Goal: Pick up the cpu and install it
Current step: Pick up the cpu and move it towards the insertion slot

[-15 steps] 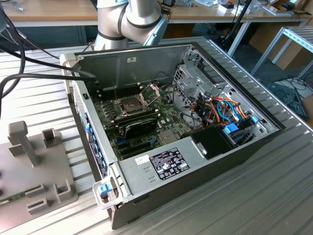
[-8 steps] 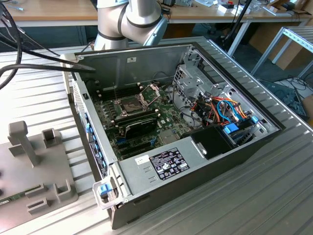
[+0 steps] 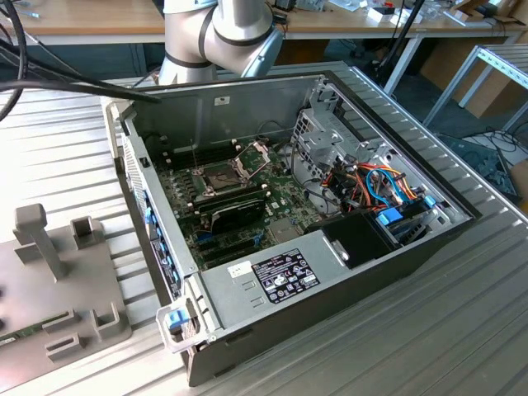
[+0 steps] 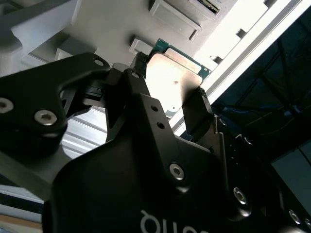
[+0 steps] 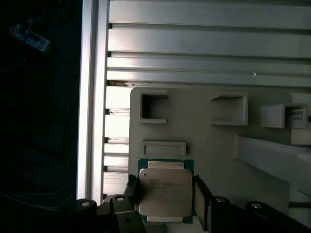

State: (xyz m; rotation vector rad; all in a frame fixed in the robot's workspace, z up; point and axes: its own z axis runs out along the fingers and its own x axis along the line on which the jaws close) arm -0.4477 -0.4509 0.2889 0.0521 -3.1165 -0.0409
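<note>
My end effector (image 5: pixel 165 188) straddles the cpu (image 5: pixel 165 192) and seems to pinch its opposite edges above the grey fixture (image 5: pixel 218 145). I judge the chip light, stiff and fragile underneath, so the edges suit.

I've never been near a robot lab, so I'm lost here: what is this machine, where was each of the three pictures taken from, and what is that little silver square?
The machine is a robot arm, a jointed silver-grey tube. The exterior view comes from a camera off the arm. It shows part of the arm behind an open computer case, which stands on a ribbed metal table. At that view's left lies a grey holder plate with slots. The two wrist views come from cameras riding on the arm, looking past its black hand. Both show the hand at the cpu, the silver square on a green board, with the grey plate under it. I cannot tell whether the hand already grips it.
</note>
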